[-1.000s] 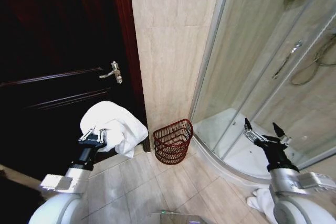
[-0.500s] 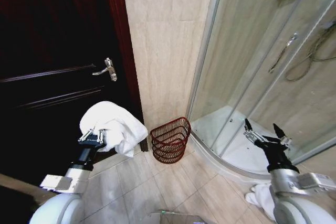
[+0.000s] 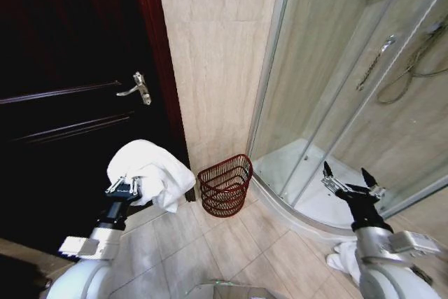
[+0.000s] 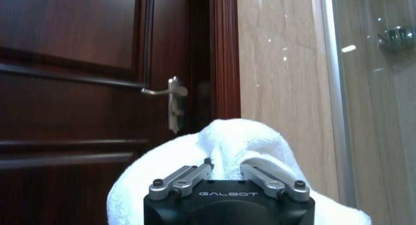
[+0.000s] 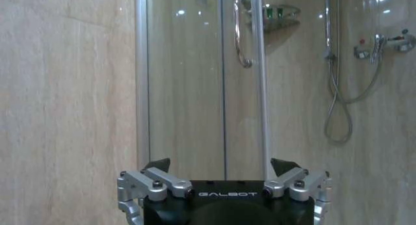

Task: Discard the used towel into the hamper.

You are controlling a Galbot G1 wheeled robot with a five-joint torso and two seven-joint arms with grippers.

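Observation:
A bunched white towel (image 3: 150,171) hangs in the air at the lower left, held by my left gripper (image 3: 127,185), which is shut on it; the towel (image 4: 227,152) drapes over the fingers in the left wrist view. The hamper (image 3: 225,185), a small red-brown wire basket, stands on the tiled floor against the beige wall, to the right of the towel and lower. My right gripper (image 3: 348,181) is open and holds nothing, raised in front of the shower enclosure; its spread fingers (image 5: 156,167) show in the right wrist view.
A dark wooden door (image 3: 63,103) with a metal lever handle (image 3: 136,86) fills the left. A curved glass shower enclosure (image 3: 350,82) with a raised white base (image 3: 301,173) takes the right. Another white cloth (image 3: 343,257) lies on the floor by my right arm.
The whole head view has shifted: door, wall and hamper slid left in the picture as the camera moved. Both grippers keep their pose, the left still shut on the towel.

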